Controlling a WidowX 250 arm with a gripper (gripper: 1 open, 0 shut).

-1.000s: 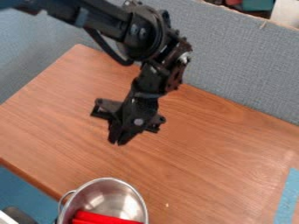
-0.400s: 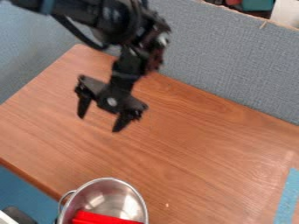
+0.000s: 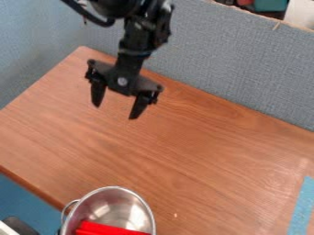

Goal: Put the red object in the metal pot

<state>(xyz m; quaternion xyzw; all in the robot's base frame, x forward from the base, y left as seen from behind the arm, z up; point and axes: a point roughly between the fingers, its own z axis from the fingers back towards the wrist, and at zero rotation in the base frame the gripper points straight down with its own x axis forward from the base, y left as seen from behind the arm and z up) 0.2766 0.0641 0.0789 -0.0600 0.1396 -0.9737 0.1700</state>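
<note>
Seeing the hand (image 3: 120, 94) well up and away from the metal pot (image 3: 112, 215) now: a second ago it sat lower and nearer the middle of the counter (image 3: 221, 156) with its fingers bunched together, and since then it has climbed toward the far-left part of the wood and spread its two dark fingers wide

We read the hand as fully open and empty: the fingers point down at bare wood, clear gap between them, nothing clamped, nothing hanging

The red object (image 3: 103, 223) is inside the pot at the bottom edge of the view, red showing against the shiny inner wall. It sits in the same spot in all three frames, so the pot and its load haven't shifted while the arm moved. Part of the pot is cropped by the frame edge, so we can't tell how the block lies in there or whether it rests flat

What this means, in our judgement: the hand is opening and repositioning before a reach into the pot. Hand and pot are well apart, so there's little risk of a knock on the rim

Nothing else of note on the counter; grey partition behind it, no clutter near the pot
</note>
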